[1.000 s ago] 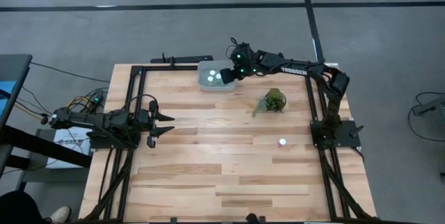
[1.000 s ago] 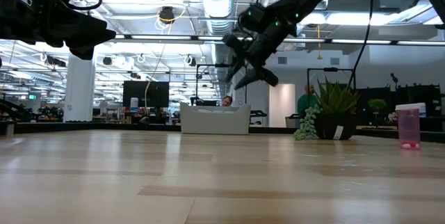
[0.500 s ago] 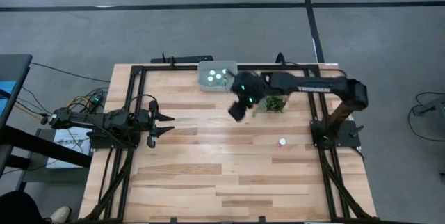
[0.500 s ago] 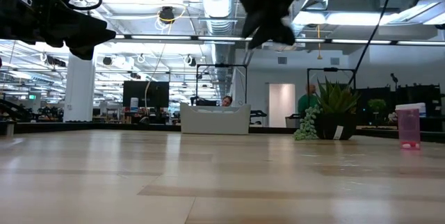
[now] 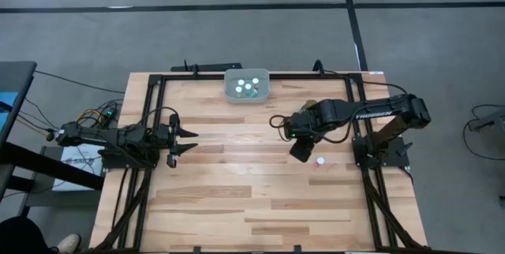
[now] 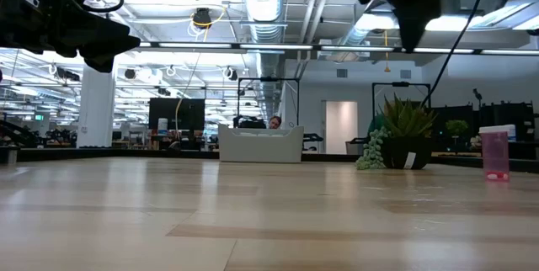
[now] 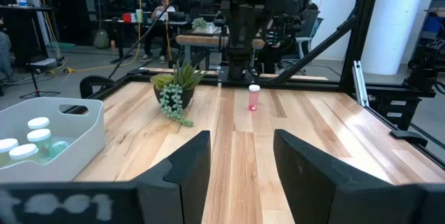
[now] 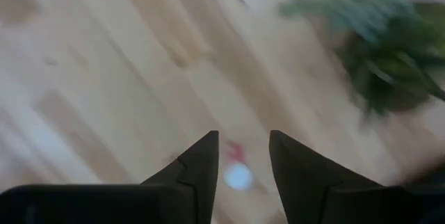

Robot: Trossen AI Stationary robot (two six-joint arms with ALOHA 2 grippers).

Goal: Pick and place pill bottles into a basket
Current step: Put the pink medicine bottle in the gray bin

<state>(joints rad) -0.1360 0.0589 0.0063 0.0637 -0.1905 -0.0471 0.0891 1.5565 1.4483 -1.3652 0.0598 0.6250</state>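
Most bottles (image 5: 247, 88) seen already inside basket (image 5: 246, 97) at table's far edge. One red bottle (image 5: 320, 161) left on table near plant (image 6: 402, 133). Right gripper (image 5: 301, 152) held just beside it, fingers apart, empty. Left gripper (image 5: 185, 140) parked at left side, fingers apart.

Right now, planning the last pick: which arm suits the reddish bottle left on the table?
Right: its open claw hangs above the reddish bottle. The left claw waits far across the table.
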